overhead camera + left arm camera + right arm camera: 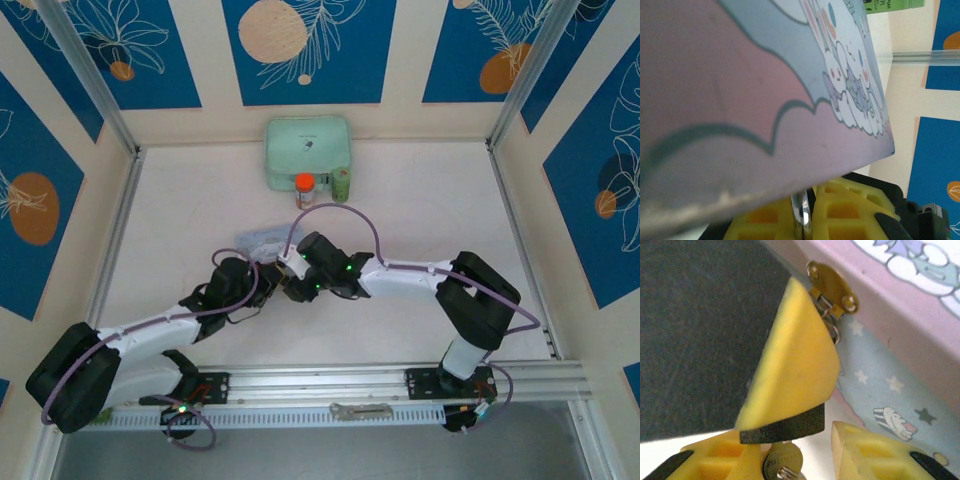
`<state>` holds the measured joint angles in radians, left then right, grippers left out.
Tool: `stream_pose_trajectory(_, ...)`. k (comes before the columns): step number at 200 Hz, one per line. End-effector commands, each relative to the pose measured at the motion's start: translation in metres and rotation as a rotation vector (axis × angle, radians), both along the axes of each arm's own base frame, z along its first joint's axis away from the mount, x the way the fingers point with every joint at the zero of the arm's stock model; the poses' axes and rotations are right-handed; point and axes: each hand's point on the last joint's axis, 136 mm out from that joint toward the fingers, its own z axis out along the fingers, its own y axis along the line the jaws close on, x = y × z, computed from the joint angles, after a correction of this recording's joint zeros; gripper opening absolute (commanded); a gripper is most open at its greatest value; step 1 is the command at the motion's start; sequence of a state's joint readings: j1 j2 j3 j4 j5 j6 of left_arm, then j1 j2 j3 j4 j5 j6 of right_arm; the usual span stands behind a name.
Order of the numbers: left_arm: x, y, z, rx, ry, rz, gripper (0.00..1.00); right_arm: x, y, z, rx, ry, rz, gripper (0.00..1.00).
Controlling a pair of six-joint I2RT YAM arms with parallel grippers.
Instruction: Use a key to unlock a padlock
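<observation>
Both grippers meet at the table's middle, against the front of the light-blue cartoon tin (256, 240). My left gripper (268, 287) is shut on the padlock. Its silvery shackle (803, 212) shows pinched between the yellow pads in the left wrist view, under the tin's lid (740, 100); the dark body is hidden. In the right wrist view a yellow finger (792, 370) of the left gripper covers the lock. The key's round head (783, 461), with a small ring, pokes out below it. My right gripper (805, 462) is open, its pads either side of the key head. The tin's brass hasp (832, 287) hangs above.
A mint-green box (307, 150) stands at the back wall, with an orange-capped bottle (304, 188) and a green bottle (340, 185) in front of it. A flat grey metal bar (362, 409) lies on the aluminium rail (520, 378) at the near edge.
</observation>
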<state>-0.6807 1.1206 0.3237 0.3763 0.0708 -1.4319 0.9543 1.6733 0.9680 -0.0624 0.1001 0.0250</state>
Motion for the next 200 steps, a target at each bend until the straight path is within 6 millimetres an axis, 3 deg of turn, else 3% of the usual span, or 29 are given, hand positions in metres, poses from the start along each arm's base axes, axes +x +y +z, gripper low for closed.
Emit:
stream_pose_trajectory(1,0.006,-0.011,0.024,-0.053,-0.055,-0.024,0.00,0.014,0.009,0.007,0.000,-0.068,-0.024,0.32)
stream_pose_trajectory(60,0.007,-0.012,0.028,-0.063,-0.066,-0.029,0.00,0.015,0.010,0.003,-0.013,-0.085,-0.023,0.00)
stream_pose_trajectory(84,0.005,-0.014,0.028,-0.061,-0.076,-0.048,0.00,0.013,0.011,0.012,0.084,0.038,-0.007,0.00)
stream_pose_trajectory(143,-0.003,-0.026,0.036,-0.044,-0.193,-0.184,0.00,0.008,0.009,0.045,0.410,0.591,0.158,0.00)
stream_pose_trajectory(200,-0.013,-0.030,0.039,-0.043,-0.265,-0.263,0.00,0.010,0.004,0.046,0.461,0.733,0.216,0.00)
